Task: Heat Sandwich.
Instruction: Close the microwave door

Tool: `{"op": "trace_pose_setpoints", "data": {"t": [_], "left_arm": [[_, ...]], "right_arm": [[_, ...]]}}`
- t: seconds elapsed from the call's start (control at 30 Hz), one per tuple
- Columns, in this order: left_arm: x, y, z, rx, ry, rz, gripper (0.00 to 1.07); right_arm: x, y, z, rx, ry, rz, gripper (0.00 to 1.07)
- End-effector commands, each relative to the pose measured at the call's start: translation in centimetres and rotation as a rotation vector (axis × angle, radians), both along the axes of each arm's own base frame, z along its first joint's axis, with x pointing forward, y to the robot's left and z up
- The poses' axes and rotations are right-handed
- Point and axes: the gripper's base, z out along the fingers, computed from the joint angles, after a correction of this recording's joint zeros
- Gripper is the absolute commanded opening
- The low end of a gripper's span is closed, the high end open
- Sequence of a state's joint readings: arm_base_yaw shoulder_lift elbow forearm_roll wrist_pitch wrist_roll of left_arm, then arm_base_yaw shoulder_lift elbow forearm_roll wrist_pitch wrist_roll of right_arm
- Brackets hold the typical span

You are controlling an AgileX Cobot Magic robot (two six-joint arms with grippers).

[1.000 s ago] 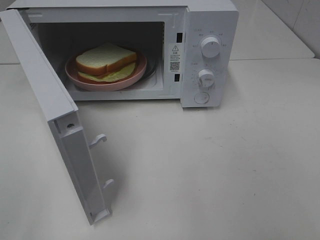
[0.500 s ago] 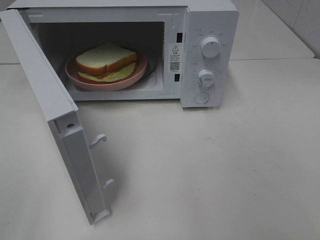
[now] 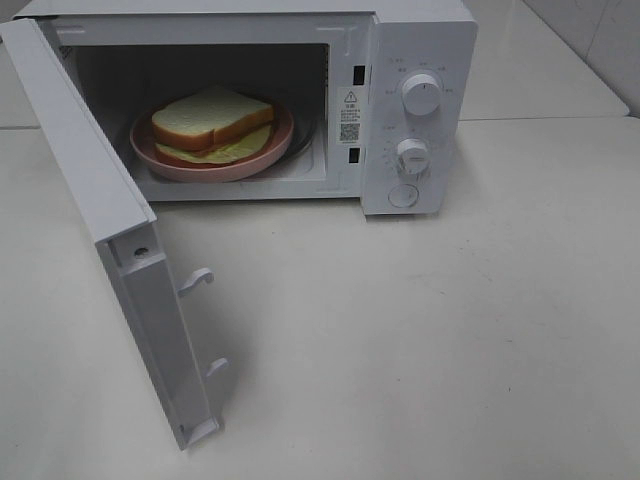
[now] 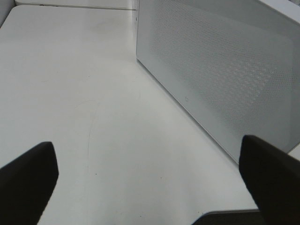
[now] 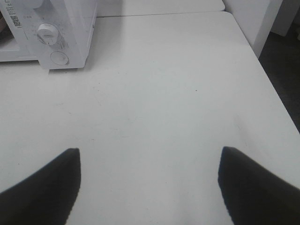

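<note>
From my remote station I see the two arms only through their wrist cameras. The left gripper (image 4: 149,178) hangs low over the white counter (image 4: 70,93), its dark fingers (image 4: 28,180) spread wide with nothing between them. It faces the perforated outer side of the microwave's open door (image 4: 220,75), which stands just ahead of it and to its right. The right gripper (image 5: 150,183) hovers over bare counter on the near right side of the scene. It is also parted wide and empty, and it looks toward the microwave's control panel (image 5: 56,28), where the lower knob (image 5: 47,32) and a round button (image 5: 59,57) show at the far left.

In the high view, the sandwich (image 3: 212,118) lies inside the white microwave (image 3: 420,40) at the far side of the counter. It rests on a round pink plate (image 3: 262,158) in the middle of the cavity, with its thick white top slice over yellow filling. The door (image 3: 90,190) swings out toward the near left, hinged at the cavity's left edge. The sandwich sits well apart from both grippers. The open door stands between it and the left gripper, and the control panel stands toward the right gripper's side. Neither gripper touches the microwave, the plate or the sandwich.
</note>
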State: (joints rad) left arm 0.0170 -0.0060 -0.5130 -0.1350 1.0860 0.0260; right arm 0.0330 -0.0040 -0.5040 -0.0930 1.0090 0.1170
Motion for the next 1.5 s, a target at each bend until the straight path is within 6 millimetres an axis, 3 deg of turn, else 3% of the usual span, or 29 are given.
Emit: {"op": "trace_pose_setpoints", "data": {"t": [0.03, 0.33, 0.5, 0.83, 0.93, 0.97, 1.0, 1.1, 1.13, 1.17, 1.27, 1.5], "left_arm": [[0.0, -0.1, 0.1, -0.007, -0.017, -0.002, 0.98], [0.4, -0.1, 0.2, -0.017, 0.003, -0.006, 0.98], [0.5, -0.2, 2.1, -0.032, -0.078, -0.007, 0.97], [4.3, 0.0, 3.2, -0.04, -0.034, 0.014, 0.87], [6.3, 0.2, 3.4, -0.041, -0.018, 0.028, 0.7], [7.2, 0.2, 3.3, -0.042, 0.003, 0.032, 0.58], [7.2, 0.2, 3.3, -0.042, 0.003, 0.032, 0.58], [8.4, 0.3, 3.2, -0.044, 0.026, 0.038, 0.38], [8.4, 0.3, 3.2, -0.044, 0.026, 0.038, 0.38], [9.3, 0.3, 3.1, -0.042, 0.032, 0.043, 0.23], [10.7, 0.4, 3.0, -0.044, 0.031, 0.052, 0.01], [14.1, 0.7, 2.5, -0.045, 0.03, 0.075, 0.0]], "right_arm": [[-0.3, 0.0, 0.0, 0.011, -0.038, -0.01, 0.76], [-0.3, 0.0, 0.0, 0.011, -0.038, -0.01, 0.76], [-0.3, 0.0, 0.0, 0.011, -0.038, -0.01, 0.76], [-0.3, 0.0, 0.0, 0.011, -0.038, -0.01, 0.76], [-0.3, 0.0, 0.0, 0.011, -0.038, -0.01, 0.76], [-0.3, 0.0, 0.0, 0.011, -0.038, -0.01, 0.76], [-0.3, 0.0, 0.0, 0.011, -0.038, -0.01, 0.76], [-0.3, 0.0, 0.0, 0.011, -0.038, -0.01, 0.76], [-0.3, 0.0, 0.0, 0.011, -0.038, -0.01, 0.76], [-0.3, 0.0, 0.0, 0.011, -0.038, -0.01, 0.76], [-0.3, 0.0, 0.0, 0.011, -0.038, -0.01, 0.76], [-0.3, 0.0, 0.0, 0.011, -0.038, -0.01, 0.76]]}}
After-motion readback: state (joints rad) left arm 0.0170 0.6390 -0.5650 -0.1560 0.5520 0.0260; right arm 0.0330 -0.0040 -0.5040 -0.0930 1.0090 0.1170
